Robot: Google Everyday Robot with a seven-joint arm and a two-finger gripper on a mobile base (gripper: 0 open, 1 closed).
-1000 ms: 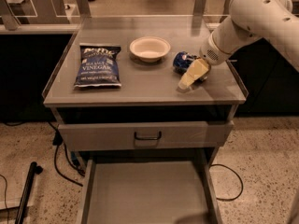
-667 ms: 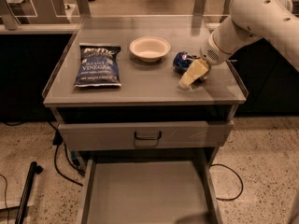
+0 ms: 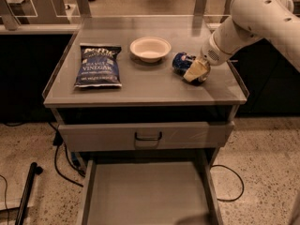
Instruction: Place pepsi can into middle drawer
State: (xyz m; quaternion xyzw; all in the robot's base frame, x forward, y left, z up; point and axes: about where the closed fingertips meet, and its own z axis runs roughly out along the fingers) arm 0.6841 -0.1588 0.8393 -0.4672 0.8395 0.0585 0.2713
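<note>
Small blue pepsi can (image 3: 180,62) on tabletop (image 3: 140,86), right of white bowl (image 3: 150,48), partly hidden by gripper (image 3: 196,71), grip impossible to tell, middle drawer (image 3: 145,196) open below.

The white arm (image 3: 262,18) reaches in from upper right, wrist (image 3: 213,53) bent down-left, gripper (image 3: 196,71) low, right of centre.
</note>
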